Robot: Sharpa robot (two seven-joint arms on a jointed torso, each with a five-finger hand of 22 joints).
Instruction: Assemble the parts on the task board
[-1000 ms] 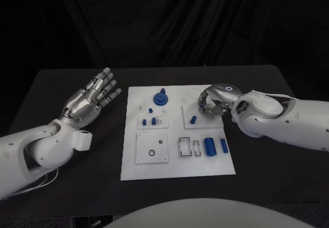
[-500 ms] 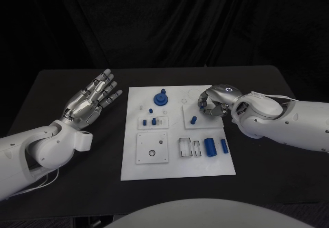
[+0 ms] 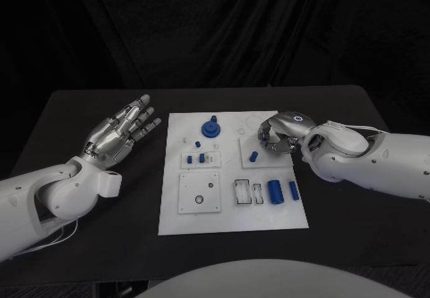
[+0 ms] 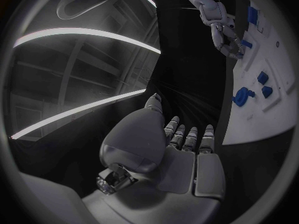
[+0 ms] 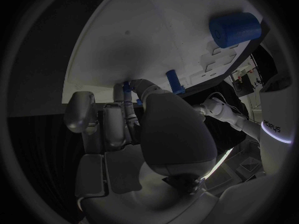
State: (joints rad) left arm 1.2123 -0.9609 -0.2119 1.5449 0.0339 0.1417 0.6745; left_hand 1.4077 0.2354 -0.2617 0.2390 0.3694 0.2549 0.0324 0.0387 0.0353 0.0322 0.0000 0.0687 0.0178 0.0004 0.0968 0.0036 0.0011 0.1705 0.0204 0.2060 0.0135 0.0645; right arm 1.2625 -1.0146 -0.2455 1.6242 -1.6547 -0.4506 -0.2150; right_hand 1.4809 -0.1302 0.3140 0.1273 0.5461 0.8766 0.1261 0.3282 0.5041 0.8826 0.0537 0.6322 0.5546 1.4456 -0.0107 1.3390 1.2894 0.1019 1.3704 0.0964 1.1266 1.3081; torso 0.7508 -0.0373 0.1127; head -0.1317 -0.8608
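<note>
The white task board (image 3: 233, 214) lies mid-table. My right hand (image 3: 278, 133) hovers curled over its upper right block, and its fingertips pinch a small blue part (image 5: 127, 87). Just beside them a blue peg (image 3: 253, 156) stands upright on that block (image 5: 175, 81). A blue gear-like part (image 3: 210, 128) sits at the board's far end, two small blue pieces (image 3: 194, 159) stand left of centre, and two blue cylinders (image 3: 282, 190) lie at the right. My left hand (image 3: 121, 133) is held flat, fingers apart and empty, left of the board (image 4: 187, 149).
A black-rimmed slot (image 3: 241, 191) and a white square plate with small holes (image 3: 199, 192) sit on the board's near half. Bare black table (image 3: 107, 248) surrounds the board. In the left wrist view the right hand (image 4: 224, 32) reaches over the board (image 4: 261, 119).
The right hand has shifted slightly but is still curled over the peg block. The left hand has barely moved.
</note>
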